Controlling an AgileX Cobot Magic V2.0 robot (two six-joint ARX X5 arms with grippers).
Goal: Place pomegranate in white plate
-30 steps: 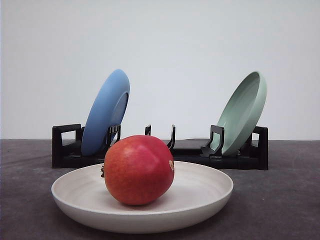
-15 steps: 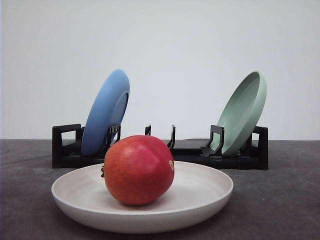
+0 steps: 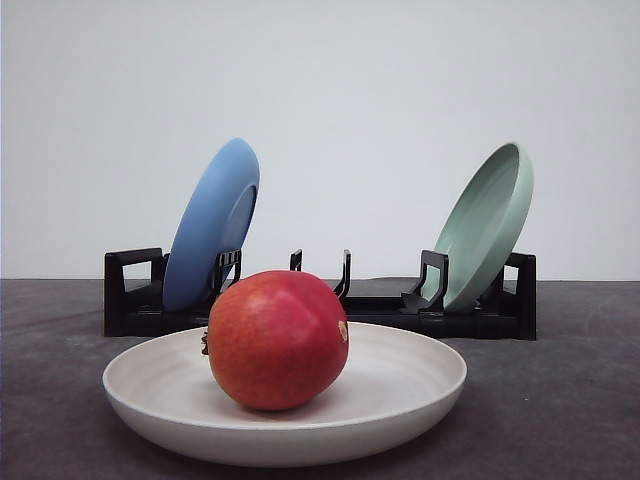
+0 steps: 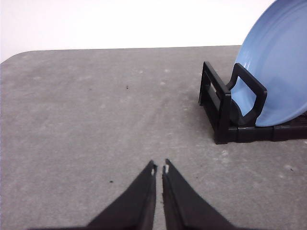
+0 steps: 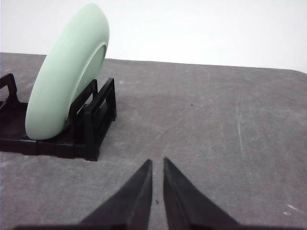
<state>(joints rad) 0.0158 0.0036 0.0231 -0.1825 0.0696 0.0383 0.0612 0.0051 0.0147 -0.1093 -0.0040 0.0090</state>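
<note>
The pomegranate [image 3: 277, 340] sits in the white plate [image 3: 400, 400] at the lower centre of the front view, left of the plate's middle, its crown nub pointing left, so the placing looks done. Behind it a black dish rack [image 3: 480, 318] holds the blue plate [image 3: 211, 225] at left and the pale green plate [image 3: 484, 226] at right. The left gripper [image 4: 159, 168] and right gripper [image 5: 157, 163] have fingers nearly pressed together, holding nothing over bare table [image 4: 96, 120]; keeping both away from the plate seems wisest.
</note>
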